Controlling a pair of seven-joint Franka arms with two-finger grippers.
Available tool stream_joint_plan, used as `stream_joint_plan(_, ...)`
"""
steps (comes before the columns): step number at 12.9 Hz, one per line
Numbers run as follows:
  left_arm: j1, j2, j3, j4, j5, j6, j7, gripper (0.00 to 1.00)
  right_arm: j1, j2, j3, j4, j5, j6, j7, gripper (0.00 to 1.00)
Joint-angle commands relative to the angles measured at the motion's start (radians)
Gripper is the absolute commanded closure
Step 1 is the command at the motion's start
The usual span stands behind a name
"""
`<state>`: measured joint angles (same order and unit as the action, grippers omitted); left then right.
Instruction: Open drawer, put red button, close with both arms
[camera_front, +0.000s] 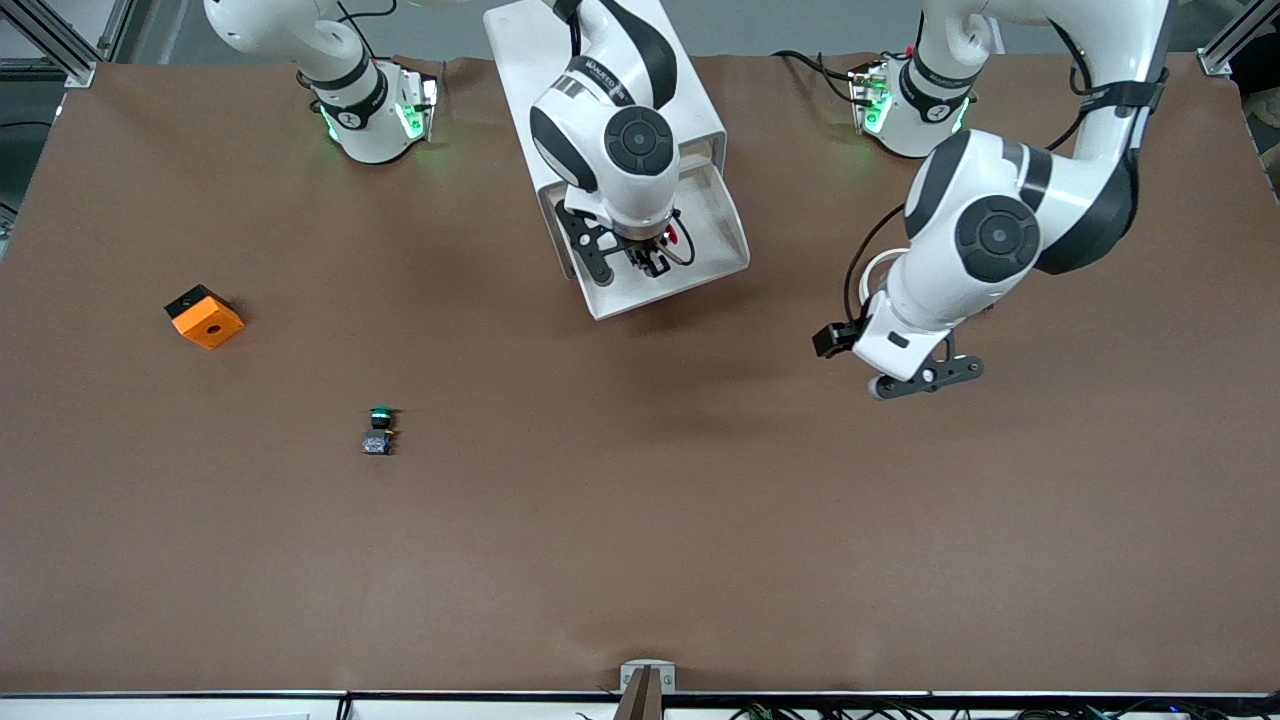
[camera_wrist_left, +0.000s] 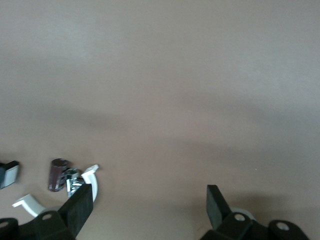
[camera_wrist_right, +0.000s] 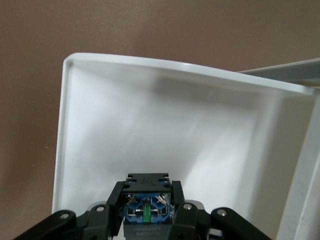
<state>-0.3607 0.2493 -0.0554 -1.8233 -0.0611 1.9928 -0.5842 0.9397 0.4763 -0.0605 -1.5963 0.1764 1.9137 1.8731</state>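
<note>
nearest the front camera lies the small push-button switch with a green cap (camera_front: 378, 431) on the brown table (camera_front: 640, 560), toward the right arm's end; farther from the camera, the orange block with a black edge (camera_front: 204, 317) sits nearer that end still. the boxy white cabinet (camera_front: 600, 90) stands between the 2 arm bases, its uppermost shallow white tray drawer (camera_front: 715, 235) pulled open toward the camera.

the right gripper (camera_front: 650, 258) hangs over the open drawer, its fingers closed on the red button (camera_wrist_right: 146, 206), a tiny switch with a black and blue-grey body; a speck of red cap shows in the front view. to do this step well, i judge it should lower close to the tray floor before letting go, so the switch cannot bounce out.

the left gripper (camera_wrist_left: 150, 210) waits over bare table toward the left arm's end, fingers spread wide and empty.

the 3 lower drawers are hidden under the top 1, and the red cap is mostly covered by the gripper.
</note>
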Motion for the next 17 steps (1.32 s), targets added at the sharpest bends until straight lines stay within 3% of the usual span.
stream_joint_plan(1,-0.024,0.028,-0.014,-0.007,0.023,0.056,0.000,0.00,0.014,0.005,-0.013,-0.002,0.012,0.008,0.012,0.74)
stream_joint_plan(3,-0.044,0.054,-0.014,-0.007,0.023,0.076,-0.003,0.00,0.014,0.010,-0.013,0.001,0.012,0.008,0.012,0.68)
stream_joint_plan(4,-0.047,0.062,-0.014,-0.002,0.023,0.081,-0.008,0.00,0.014,0.010,-0.013,0.002,0.012,0.008,0.012,0.58)
stream_joint_plan(5,-0.049,0.076,-0.015,0.005,0.021,0.083,-0.011,0.00,0.014,0.010,-0.013,0.003,0.011,0.008,0.011,0.38)
stream_joint_plan(6,-0.050,0.081,-0.015,0.009,0.015,0.086,-0.019,0.00,0.014,0.010,-0.013,0.004,0.012,0.008,0.011,0.13)
stream_joint_plan(7,-0.066,0.097,-0.017,0.010,0.012,0.110,-0.026,0.00,0.014,0.010,-0.013,0.006,0.011,0.007,0.011,0.00)
stream_joint_plan(12,-0.161,0.176,-0.017,0.079,0.009,0.135,-0.158,0.00,0.004,-0.028,-0.015,0.038,0.012,-0.042,0.000,0.00)
stream_joint_plan(17,-0.250,0.228,-0.018,0.102,-0.003,0.135,-0.321,0.00,-0.090,-0.183,-0.029,0.104,0.018,-0.306,-0.181,0.00)
